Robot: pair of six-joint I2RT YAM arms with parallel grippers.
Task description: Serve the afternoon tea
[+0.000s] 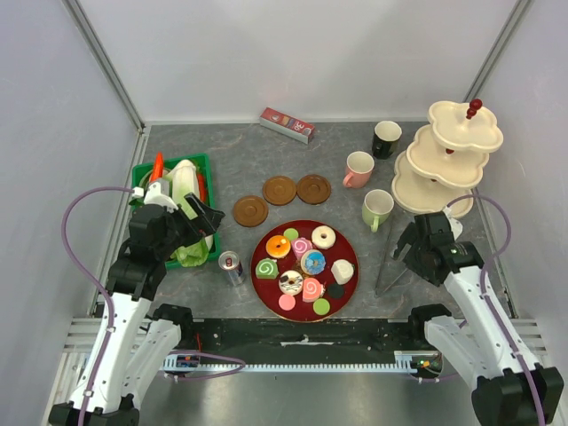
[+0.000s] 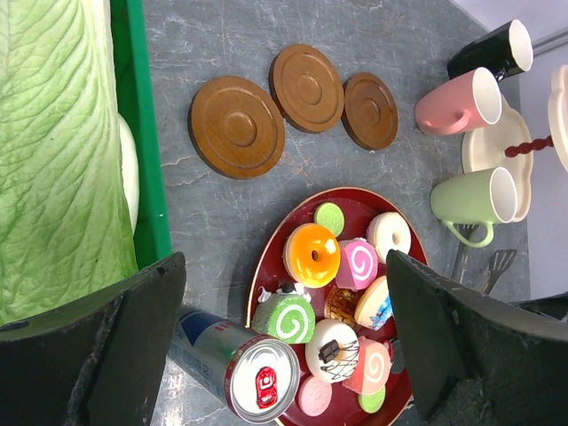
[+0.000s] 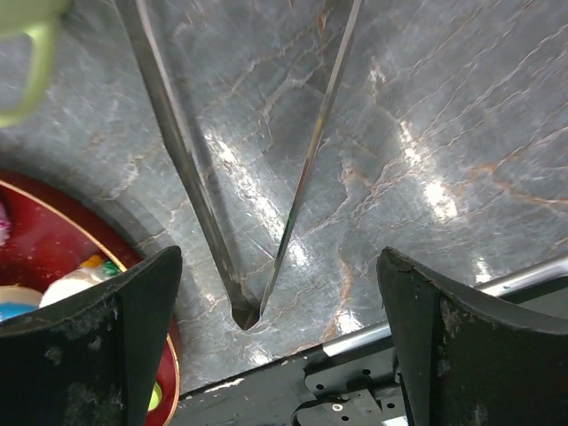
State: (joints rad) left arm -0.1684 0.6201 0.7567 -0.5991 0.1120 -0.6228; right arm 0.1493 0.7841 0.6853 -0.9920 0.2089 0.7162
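Note:
A dark red plate (image 1: 343, 249) holds several toy pastries (image 1: 312, 263): donuts, swirl rolls and macarons. Three brown saucers (image 1: 280, 190) lie behind it. The black mug (image 1: 386, 139), pink mug (image 1: 359, 169) and pale green mug (image 1: 377, 209) stand beside the cream three-tier stand (image 1: 448, 155). My left gripper (image 1: 201, 216) is open and empty, above the gap between crate and plate; in its wrist view (image 2: 284, 257) it frames the pastries (image 2: 312, 254) and the can. My right gripper (image 1: 406, 246) is open and empty above metal tongs (image 3: 244, 302).
A green crate (image 1: 140, 174) with cabbage and vegetables stands at the left. A small drink can (image 1: 232, 267) stands between the crate and the plate. A red box (image 1: 287, 124) lies at the back. The tongs (image 1: 389, 273) lie right of the plate, near the front edge.

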